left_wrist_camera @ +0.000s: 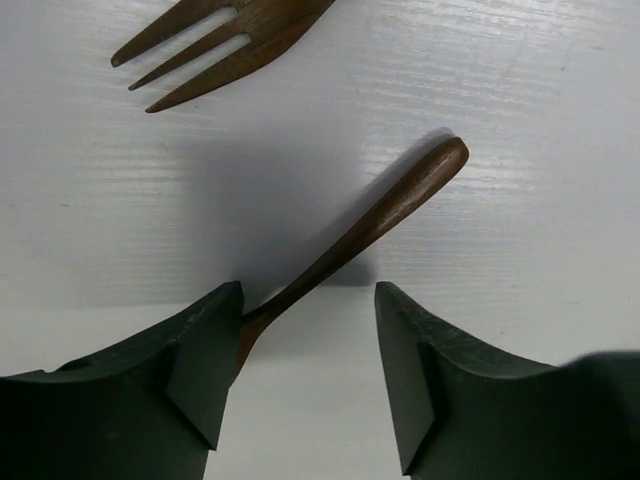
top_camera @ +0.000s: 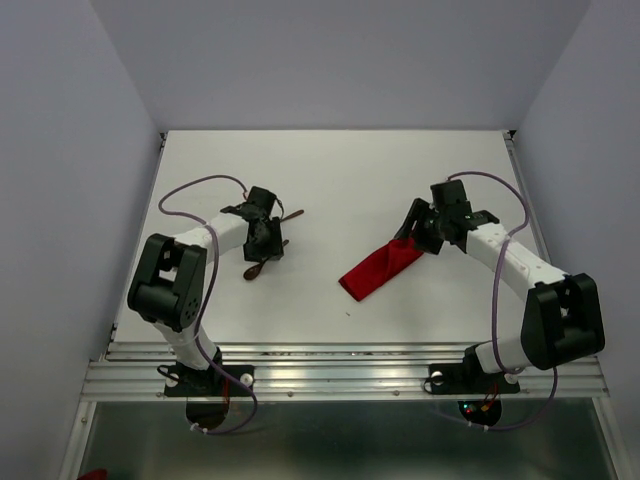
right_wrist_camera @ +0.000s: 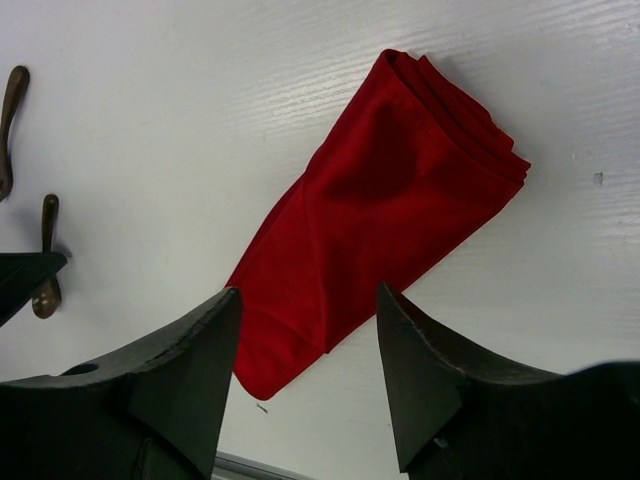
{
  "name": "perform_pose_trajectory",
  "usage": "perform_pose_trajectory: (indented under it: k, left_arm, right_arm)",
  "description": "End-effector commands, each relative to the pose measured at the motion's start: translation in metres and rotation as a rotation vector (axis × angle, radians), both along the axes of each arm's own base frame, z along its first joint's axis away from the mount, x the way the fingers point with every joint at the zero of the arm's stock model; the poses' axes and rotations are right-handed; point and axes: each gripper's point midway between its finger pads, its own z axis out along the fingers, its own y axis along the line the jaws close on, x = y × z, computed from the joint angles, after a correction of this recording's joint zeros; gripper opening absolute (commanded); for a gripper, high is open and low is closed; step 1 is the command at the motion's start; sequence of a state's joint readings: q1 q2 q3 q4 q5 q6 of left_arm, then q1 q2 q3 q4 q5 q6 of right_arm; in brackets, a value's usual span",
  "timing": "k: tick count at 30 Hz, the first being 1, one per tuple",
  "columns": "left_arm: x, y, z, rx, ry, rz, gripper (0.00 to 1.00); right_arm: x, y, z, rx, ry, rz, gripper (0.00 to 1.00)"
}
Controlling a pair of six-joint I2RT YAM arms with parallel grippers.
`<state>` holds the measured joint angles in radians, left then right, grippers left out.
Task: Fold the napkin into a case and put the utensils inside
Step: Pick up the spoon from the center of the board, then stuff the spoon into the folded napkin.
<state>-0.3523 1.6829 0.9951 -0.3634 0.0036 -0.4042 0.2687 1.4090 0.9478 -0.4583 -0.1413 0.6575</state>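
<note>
The red napkin, folded into a narrow case [top_camera: 380, 268], lies slanted on the table right of the middle. My right gripper [top_camera: 415, 238] is open over its upper end; in the right wrist view the case [right_wrist_camera: 380, 200] runs up from between the open fingers [right_wrist_camera: 308, 370], its near corner beside the left finger. My left gripper [top_camera: 265, 240] is open and low over the utensils. In the left wrist view [left_wrist_camera: 308, 370] the spoon's handle [left_wrist_camera: 380, 215] slants in and disappears under the left finger [left_wrist_camera: 195, 375]. The fork's tines [left_wrist_camera: 215, 40] lie ahead. The spoon bowl [top_camera: 254, 271] shows below the gripper.
The fork's handle [top_camera: 291, 215] sticks out to the right of the left gripper. A small speck [top_camera: 348, 313] lies in front of the case. Metal rails [top_camera: 350, 375] run along the table's near edge. Grey walls enclose the table on three sides.
</note>
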Motion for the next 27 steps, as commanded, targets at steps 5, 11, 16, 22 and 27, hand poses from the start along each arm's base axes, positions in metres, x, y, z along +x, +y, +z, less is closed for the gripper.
perform_pose_trajectory:
  k: [5, 11, 16, 22, 27]
  left_arm:
    - [-0.012, -0.003, -0.022, 0.108, 0.075, -0.075, 0.24]
    - [0.009, -0.033, 0.006, 0.042, -0.029, -0.168, 0.00]
    - [0.011, -0.082, 0.044, -0.042, -0.106, -0.328, 0.00]
    - [0.005, -0.111, 0.064, -0.126, -0.125, -0.407, 0.00]
    - [-0.003, -0.134, 0.079, -0.197, -0.146, -0.470, 0.00]
  right_arm:
    - [0.013, -0.014, 0.029, -0.076, -0.087, -0.055, 0.77]
    - [0.012, -0.040, 0.024, -0.171, -0.080, -0.184, 0.78]
    - [0.014, -0.052, 0.012, -0.200, -0.057, -0.282, 0.77]
    - [0.027, -0.073, 0.005, -0.222, -0.034, -0.340, 0.70]
    - [0.037, -0.095, 0.002, -0.215, -0.021, -0.374, 0.70]
